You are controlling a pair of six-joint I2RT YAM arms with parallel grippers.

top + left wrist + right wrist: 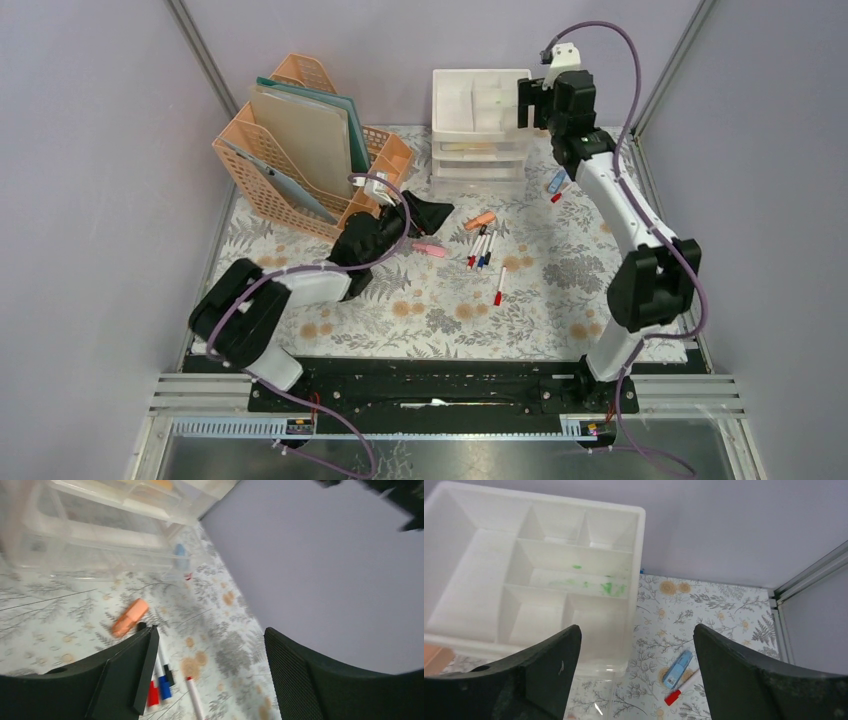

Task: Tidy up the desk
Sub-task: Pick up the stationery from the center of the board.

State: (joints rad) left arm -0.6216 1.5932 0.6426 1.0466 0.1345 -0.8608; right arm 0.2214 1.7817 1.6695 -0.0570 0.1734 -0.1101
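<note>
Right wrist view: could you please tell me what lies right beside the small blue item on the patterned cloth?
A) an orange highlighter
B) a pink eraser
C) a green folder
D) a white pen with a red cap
D: the blue item lies alongside a white pen whose red cap points toward the camera, just right of the white drawer unit.

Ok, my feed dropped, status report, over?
Left gripper open, well above desk. Right gripper open, over drawer unit top. Pens, orange highlighter loose on desk.
</note>
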